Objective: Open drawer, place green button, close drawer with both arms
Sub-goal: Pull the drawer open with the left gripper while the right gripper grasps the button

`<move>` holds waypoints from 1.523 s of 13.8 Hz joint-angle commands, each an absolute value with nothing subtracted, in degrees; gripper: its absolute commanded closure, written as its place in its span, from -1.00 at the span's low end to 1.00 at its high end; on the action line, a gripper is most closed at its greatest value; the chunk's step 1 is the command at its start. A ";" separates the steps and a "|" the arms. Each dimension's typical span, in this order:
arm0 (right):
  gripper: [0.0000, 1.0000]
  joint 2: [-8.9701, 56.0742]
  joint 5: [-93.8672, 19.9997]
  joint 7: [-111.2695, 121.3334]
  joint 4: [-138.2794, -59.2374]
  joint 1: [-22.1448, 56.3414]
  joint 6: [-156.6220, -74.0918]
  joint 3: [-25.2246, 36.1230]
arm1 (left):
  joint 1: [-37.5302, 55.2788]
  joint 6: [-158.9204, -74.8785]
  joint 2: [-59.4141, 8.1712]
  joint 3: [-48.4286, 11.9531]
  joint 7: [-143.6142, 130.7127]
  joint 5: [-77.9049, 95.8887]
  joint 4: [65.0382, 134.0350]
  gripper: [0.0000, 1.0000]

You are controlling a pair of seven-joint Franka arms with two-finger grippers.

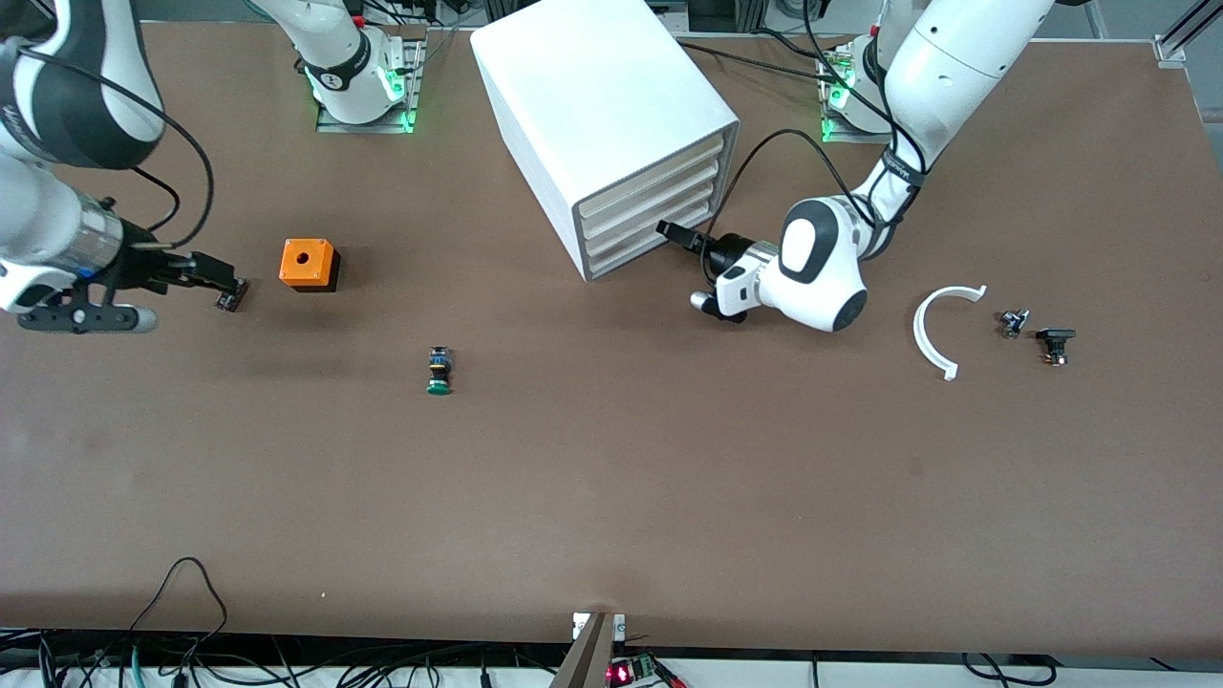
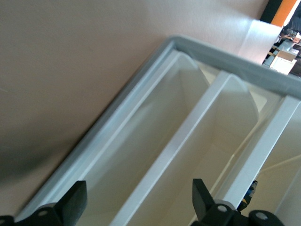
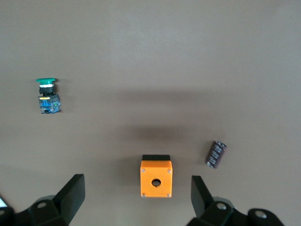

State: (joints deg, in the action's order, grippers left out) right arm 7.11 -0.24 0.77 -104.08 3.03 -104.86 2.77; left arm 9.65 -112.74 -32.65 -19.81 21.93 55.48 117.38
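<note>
The white cabinet stands mid-table, its four drawers all pushed in. Several drawer fronts fill the left wrist view, beside the table surface. My left gripper is open right in front of the lower drawer fronts; in its wrist view the fingers span the bottom drawer's lip and hold nothing. The green-capped button lies on its side on the table, nearer the front camera than the cabinet, and shows in the right wrist view. My right gripper is open and empty in the air beside the orange cube.
The orange cube with a hole sits toward the right arm's end. A small dark cylinder lies beside it. A white curved piece and two small black parts lie toward the left arm's end.
</note>
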 commanded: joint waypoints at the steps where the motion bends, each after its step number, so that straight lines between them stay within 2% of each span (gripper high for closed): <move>1: -1.00 9.92 -1.40 0.79 -103.89 6.14 -107.65 3.08 | 9.32 -113.73 -33.13 -21.62 23.91 57.65 119.26 -0.88; 3: -1.00 12.56 -1.49 -0.43 -103.97 8.51 -110.73 2.64 | 9.40 -115.92 -33.22 -21.88 23.91 57.74 120.58 -0.74; 5: -1.00 15.54 -1.49 -6.22 -104.24 9.05 -113.80 0.11 | 9.67 -117.76 -33.75 -23.03 23.91 57.74 121.28 -0.44; 6: -1.00 16.86 -1.49 -6.68 -104.41 9.14 -115.47 -1.13 | 9.84 -118.82 -33.84 -23.20 24.08 57.74 121.46 0.19; 7: -1.00 18.09 -1.49 -6.68 -104.50 9.40 -116.88 -2.45 | 10.45 -118.92 -33.84 -23.12 24.08 57.66 121.55 0.96; 10: -1.00 21.96 -1.49 -6.68 -104.59 9.67 -120.48 -5.53 | 9.41 -118.83 -33.23 -22.42 23.99 56.69 121.20 1.00; 17: -1.00 28.65 -0.27 -6.59 -106.25 12.30 -129.44 -5.98 | 6.33 -118.83 -30.85 -11.87 26.63 48.87 115.58 1.00; 18: -1.00 29.26 -0.35 -6.59 -107.30 12.48 -131.55 -5.98 | 6.24 -118.92 -30.76 -11.87 26.54 48.95 115.40 -0.98; 21: -1.00 31.20 -0.26 -6.68 -107.49 12.83 -134.11 -5.98 | 6.24 -119.61 -29.97 -11.87 26.89 48.87 114.35 -1.00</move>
State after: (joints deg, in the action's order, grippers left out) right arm 30.91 -0.52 -6.54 -106.77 12.35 -132.21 -5.96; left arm 5.66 -118.06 -31.11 -13.31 27.91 51.01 114.79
